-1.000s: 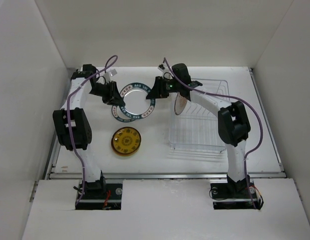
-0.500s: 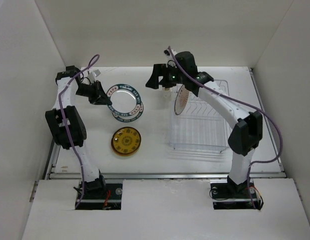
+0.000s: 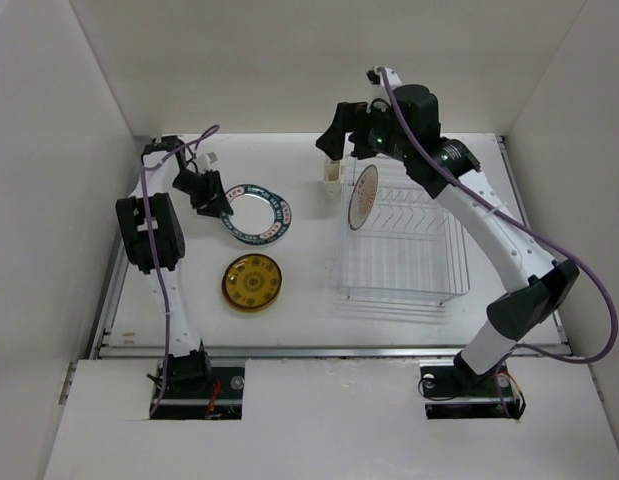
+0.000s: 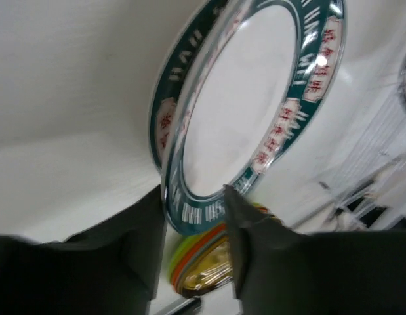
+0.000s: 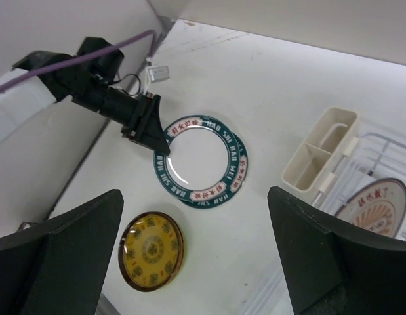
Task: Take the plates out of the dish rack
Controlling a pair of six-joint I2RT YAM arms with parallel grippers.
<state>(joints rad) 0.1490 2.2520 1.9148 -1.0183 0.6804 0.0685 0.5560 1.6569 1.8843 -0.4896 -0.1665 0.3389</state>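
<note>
Right pincer (image 3: 331, 140) risen | teal-rimmed plate (image 4: 242, 98) rim between left pincer (image 4: 193, 193) fingers (image 4: 252, 243)

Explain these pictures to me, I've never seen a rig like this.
Two robot arms are bolted to a table's near edge. One picture looks down from above; the other two come from wrist cameras. On the table lie two teal-rimmed plates, stacked offset, and an amber plate. A clear dish rack holds one sunburst plate on edge, with a cream cup holder at its corner. The left arm has its jaws astride the top teal plate's rim; whether they grip is unclear. The right arm holds its jaws open and empty.
</note>
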